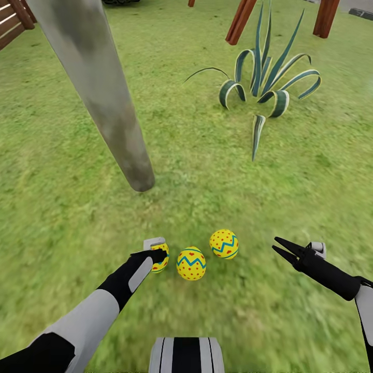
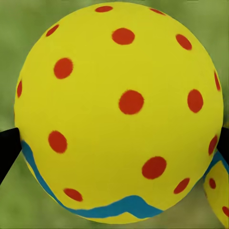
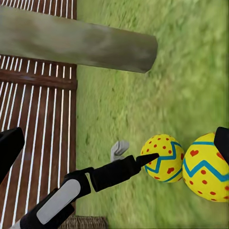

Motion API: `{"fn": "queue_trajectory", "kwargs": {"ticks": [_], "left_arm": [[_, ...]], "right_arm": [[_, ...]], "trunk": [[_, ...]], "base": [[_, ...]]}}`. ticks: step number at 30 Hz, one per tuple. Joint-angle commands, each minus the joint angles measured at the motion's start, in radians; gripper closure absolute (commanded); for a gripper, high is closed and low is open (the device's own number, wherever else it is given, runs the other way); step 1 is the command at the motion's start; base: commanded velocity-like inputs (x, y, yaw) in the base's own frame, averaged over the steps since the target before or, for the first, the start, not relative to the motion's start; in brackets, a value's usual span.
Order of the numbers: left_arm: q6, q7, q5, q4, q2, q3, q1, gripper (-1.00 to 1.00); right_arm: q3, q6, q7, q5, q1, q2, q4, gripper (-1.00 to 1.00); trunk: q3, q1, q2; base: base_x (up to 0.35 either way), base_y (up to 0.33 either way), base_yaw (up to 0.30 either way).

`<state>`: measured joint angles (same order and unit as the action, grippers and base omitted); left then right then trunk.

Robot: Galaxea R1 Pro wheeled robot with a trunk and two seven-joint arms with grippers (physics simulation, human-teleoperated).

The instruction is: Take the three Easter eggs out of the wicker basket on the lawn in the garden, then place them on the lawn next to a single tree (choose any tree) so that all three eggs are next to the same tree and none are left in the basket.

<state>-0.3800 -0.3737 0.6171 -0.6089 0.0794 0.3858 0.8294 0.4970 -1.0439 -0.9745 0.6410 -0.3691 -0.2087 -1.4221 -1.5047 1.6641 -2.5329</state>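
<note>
Near the foot of the tree (image 1: pixel 111 114), on the lawn (image 1: pixel 62 207), I see 3 Easter eggs in a loose row: the left egg (image 1: pixel 161 256), the middle egg (image 1: pixel 191 263) and the right egg (image 1: pixel 224 243). The middle and right eggs lie on the grass just beside each other, a short way out from the pale mottled trunk.

My left pincer (image 1: pixel 158 254) is at the left egg, its dark fingers on either side of it; through the left wrist camera that egg (image 2: pixel 119 112) sits squarely between the 2 black fingertips (image 2: pixel 8 145), which touch its sides, so I read the pincer as closed on it (whether the egg already rests on the grass I cannot tell).

My right pincer (image 1: pixel 282 249) hangs over the grass to the right of the eggs, well apart from them, holding nothing, its 2 pointed fingers spread a little.

Beyond the eggs stands a striped spiky plant (image 1: pixel 267 83). From the right wrist camera I also see a slatted wooden fence (image 3: pixel 36 124) behind the trunk.
</note>
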Motion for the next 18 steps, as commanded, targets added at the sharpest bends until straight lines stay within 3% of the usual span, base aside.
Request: {"fn": "queue_trajectory", "kwargs": {"ticks": [1, 6, 12, 18], "left_arm": [[-0.001, -0.01, 0.01, -0.002, 0.0, 0.005, 0.001, 1.0], [0.001, -0.01, 0.01, -0.002, 0.0, 0.005, 0.001, 1.0], [0.001, -0.01, 0.01, -0.002, -0.001, 0.005, 0.001, 1.0], [0.001, -0.01, 0.01, -0.002, -0.001, 0.005, 0.001, 1.0]], "right_arm": [[0.001, -0.003, -0.006, -0.004, -0.001, 0.0, 0.0, -1.0], [0.001, -0.003, -0.005, -0.004, -0.001, 0.0, 0.0, -1.0], [0.001, -0.003, -0.005, -0.003, -0.001, 0.0, 0.0, -1.0], [0.001, -0.003, -0.006, -0.003, -0.001, 0.0, 0.0, -1.0]], "trunk": [[-0.001, 0.0, 0.0], [-0.001, 0.0, 0.0], [-0.024, 0.003, -0.002], [-0.024, 0.003, -0.002]], "base": [[0.0, 0.0, 0.0], [0.0, 0.0, 0.0], [0.0, 0.0, 0.0], [0.0, 0.0, 0.0]]}}
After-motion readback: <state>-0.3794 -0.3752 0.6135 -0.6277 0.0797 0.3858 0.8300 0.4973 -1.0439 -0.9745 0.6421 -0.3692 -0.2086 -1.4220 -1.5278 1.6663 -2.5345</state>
